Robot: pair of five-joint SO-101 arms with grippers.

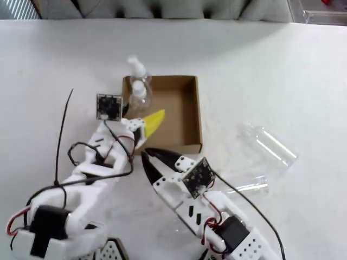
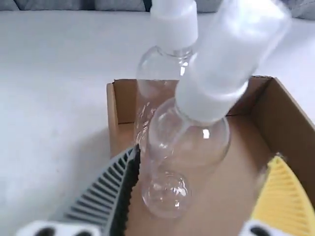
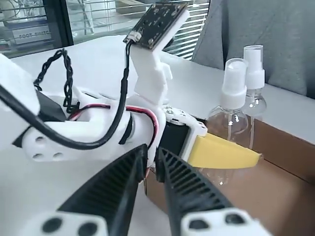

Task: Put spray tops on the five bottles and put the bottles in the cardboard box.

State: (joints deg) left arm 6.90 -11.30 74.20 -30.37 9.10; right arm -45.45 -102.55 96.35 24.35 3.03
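The left hand point(image 2: 205, 156) is being held wide open inside the cardboard box point(image 1: 176, 105). Its grey and yellow fingers are spread to either side of the near bottle point(image 2: 189, 142), which is standing upright on the box floor with a spray top point(image 2: 221, 54) fitted. Nothing is being gripped, though the grey finger is lying just beside the bottle's wall. A second bottle point(image 2: 157, 73), also topped, is standing just behind it, by the box's upper left corner in the high view.

The right hand point(image 3: 151, 151) is being held clenched on nothing, its black fingertips together. It is just outside the box's lower left corner and is pointing toward the upper left of the high view.

Two more clear bottles are lying on their sides on the table point(image 1: 271, 65), well right of the box. The upper lying bottle point(image 1: 271, 143) is at mid right, its long axis running from upper left to lower right. The lower lying bottle point(image 1: 248, 187) is resting nearly level across the frame. The upper one appears to have no top fitted; whether the lower one has a top fitted cannot be told.

The task is judged to be partly done. The coming move is judged to turn on the lying bottles, which are off to the right of both hands, away from where the right hand is pointing. The right arm is the nearer one, and its hand would need turning round and opening.
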